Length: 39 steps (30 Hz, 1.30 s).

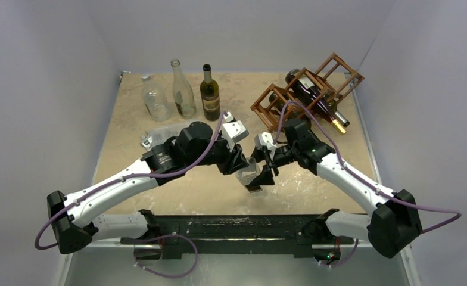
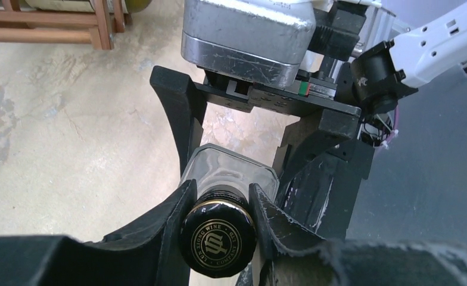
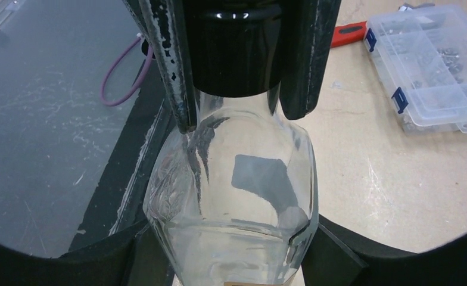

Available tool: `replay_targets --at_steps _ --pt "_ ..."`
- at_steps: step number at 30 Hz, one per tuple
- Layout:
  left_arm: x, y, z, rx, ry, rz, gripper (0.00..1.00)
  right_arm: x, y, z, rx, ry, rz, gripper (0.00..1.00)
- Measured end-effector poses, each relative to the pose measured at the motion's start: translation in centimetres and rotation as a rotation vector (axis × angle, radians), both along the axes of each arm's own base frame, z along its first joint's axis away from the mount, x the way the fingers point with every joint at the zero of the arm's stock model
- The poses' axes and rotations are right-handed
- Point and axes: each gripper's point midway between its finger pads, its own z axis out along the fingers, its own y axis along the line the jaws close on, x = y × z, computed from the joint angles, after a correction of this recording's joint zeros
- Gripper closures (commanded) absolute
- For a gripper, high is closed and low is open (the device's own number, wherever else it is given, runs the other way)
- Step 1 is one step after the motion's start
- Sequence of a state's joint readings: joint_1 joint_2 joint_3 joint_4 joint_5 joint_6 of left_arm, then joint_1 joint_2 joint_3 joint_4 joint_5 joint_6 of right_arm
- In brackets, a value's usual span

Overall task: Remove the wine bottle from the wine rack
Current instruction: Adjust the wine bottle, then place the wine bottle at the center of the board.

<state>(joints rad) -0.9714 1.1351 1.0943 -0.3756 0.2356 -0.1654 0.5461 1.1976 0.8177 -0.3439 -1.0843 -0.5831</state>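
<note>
Wine bottle (image 3: 237, 179) off the wine rack (image 1: 302, 89), held over the table (image 1: 130, 113) between 2 tools: left tool (image 2: 221, 201) clenched on its cap, right tool (image 3: 230, 239) grasping its glass body. Handover step, we judge; next, left tool must release first.

The left arm (image 1: 118, 183) and right arm (image 1: 350, 177) have white links, black joints and trailing purple cables (image 1: 433, 208).

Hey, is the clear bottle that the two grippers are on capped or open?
Capped: a black cap with gold lettering closes the clear bottle, and the left gripper is clamped on that cap.
</note>
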Motion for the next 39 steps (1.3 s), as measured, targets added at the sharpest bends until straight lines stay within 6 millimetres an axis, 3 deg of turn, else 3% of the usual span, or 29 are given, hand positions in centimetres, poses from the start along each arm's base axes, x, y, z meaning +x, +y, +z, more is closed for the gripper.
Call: replay_targets --at_steps 2,4,6,9,27,39 --pt "0.3 -0.2 0.4 -0.02 -0.005 0.01 0.6 0.3 -0.1 0.3 0.013 0.007 -0.008 0.83" --pt "0.6 -0.5 0.6 -0.05 -0.009 0.025 0.44 0.5 -0.2 0.5 0.021 0.013 -0.017 0.88" --pt "0.8 -1.0 1.1 -0.105 -0.013 0.033 0.31 0.8 -0.4 0.6 0.023 0.031 -0.035 0.92" --pt "0.6 -1.6 1.7 -0.198 -0.002 0.045 0.2 1.4 -0.8 0.7 0.028 0.054 -0.067 0.97" --pt "2.7 -3.0 3.5 -0.694 0.008 0.172 0.1 2.5 -2.8 1.0 0.051 0.104 -0.117 1.0" --pt "3.3 -2.3 6.1 -0.877 -0.032 0.204 0.09 2.6 -3.3 1.3 0.07 0.12 -0.119 1.0"
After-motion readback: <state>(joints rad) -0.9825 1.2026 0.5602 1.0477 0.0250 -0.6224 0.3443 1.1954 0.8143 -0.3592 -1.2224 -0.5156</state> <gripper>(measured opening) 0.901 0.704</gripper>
